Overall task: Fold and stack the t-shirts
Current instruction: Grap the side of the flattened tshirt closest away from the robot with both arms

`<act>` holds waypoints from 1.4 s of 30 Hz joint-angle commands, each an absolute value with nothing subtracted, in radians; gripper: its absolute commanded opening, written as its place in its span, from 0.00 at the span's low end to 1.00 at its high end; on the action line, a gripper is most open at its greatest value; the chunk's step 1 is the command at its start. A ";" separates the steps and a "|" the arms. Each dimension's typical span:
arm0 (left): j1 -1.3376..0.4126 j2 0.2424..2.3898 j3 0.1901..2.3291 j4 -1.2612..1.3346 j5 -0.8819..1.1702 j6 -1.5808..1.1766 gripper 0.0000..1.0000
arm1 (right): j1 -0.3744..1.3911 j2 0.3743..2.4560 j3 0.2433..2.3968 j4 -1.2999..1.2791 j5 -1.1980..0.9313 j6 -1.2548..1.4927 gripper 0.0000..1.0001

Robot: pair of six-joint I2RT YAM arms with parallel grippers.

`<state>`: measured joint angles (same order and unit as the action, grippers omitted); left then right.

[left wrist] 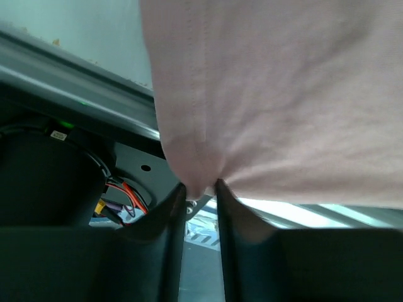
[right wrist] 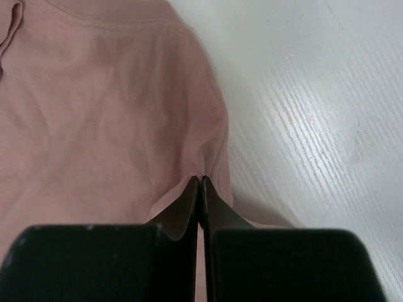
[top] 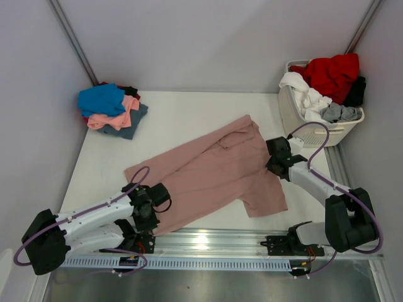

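L end effector (left wrist: 200, 187) and R end effector (right wrist: 200, 179) each nip the dusty-pink soft cloth t-shirt (top: 214, 170) — lift both evenly, w/ cloth taut — fold flat over the white worktop (top: 182, 119).

Two arms of like build are shown. On the left arm (top: 94, 219) and the right arm (top: 315, 181), white link shells are joined by black joint housings, and each arm is closed off by a bulky black base block (top: 43, 244) (rounded at the corners). A purple cable (top: 313, 128) is looped along each arm in wide arcs. On the left gripper (left wrist: 200, 186) and the right gripper (right wrist: 200, 180), two matt-black fingers (left wrist: 167, 239) are carried, tapering to thin tips. Red, orange and yellow leads (left wrist: 119, 202) are seen beside a black plate (left wrist: 141, 179) pierced by one small hole.
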<state>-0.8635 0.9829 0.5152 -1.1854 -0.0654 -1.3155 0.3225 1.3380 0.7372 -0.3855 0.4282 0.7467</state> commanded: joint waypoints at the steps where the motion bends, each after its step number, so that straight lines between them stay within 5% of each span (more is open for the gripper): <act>1: -0.874 1.020 0.488 -1.183 -0.038 -1.342 0.18 | 0.344 1.309 0.758 -0.365 0.429 0.742 0.00; 9: -0.874 1.022 0.538 -1.184 -0.057 -1.325 0.01 | 0.383 1.293 0.767 -0.368 0.456 0.746 0.00; 26: -0.805 0.894 0.821 -1.459 -0.350 -1.401 0.00 | 0.390 1.215 0.810 -0.361 0.610 0.746 0.00; 42: -0.529 0.847 0.882 -1.352 -0.482 -1.270 0.01 | 0.344 1.350 0.952 -0.282 0.747 0.727 0.00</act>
